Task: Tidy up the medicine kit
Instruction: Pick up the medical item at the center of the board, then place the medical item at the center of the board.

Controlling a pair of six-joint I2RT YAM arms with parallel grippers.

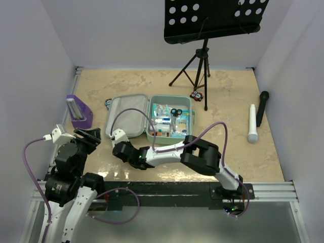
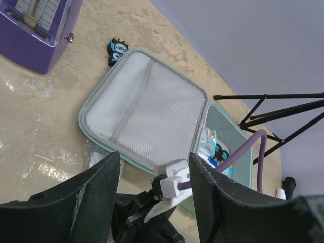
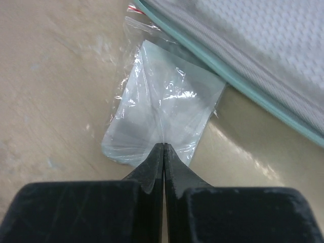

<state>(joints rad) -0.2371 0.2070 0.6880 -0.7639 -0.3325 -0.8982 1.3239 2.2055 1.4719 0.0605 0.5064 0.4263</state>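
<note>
The mint-green medicine kit (image 1: 129, 117) lies open mid-table, its lid flat to the left and its base (image 1: 191, 109) holding scissors and several packets. Its mesh-lined lid lies in the middle of the left wrist view (image 2: 147, 111). My right gripper (image 1: 116, 144) reaches across to the lid's near-left corner. In the right wrist view it (image 3: 164, 146) is shut, pinching a clear plastic bag (image 3: 162, 109) with a white pad inside, lying on the table beside the kit's edge (image 3: 263, 45). My left gripper (image 2: 154, 162) is open and empty, hovering to the left of the right wrist, left of the kit (image 1: 90, 134).
A purple stand (image 1: 78, 111) is left of the kit. A black music stand tripod (image 1: 200, 66) is behind it, with a small red-black object (image 1: 197, 95) at its foot. A white microphone (image 1: 252, 123) and a black one (image 1: 261, 108) lie far right. White walls enclose the table.
</note>
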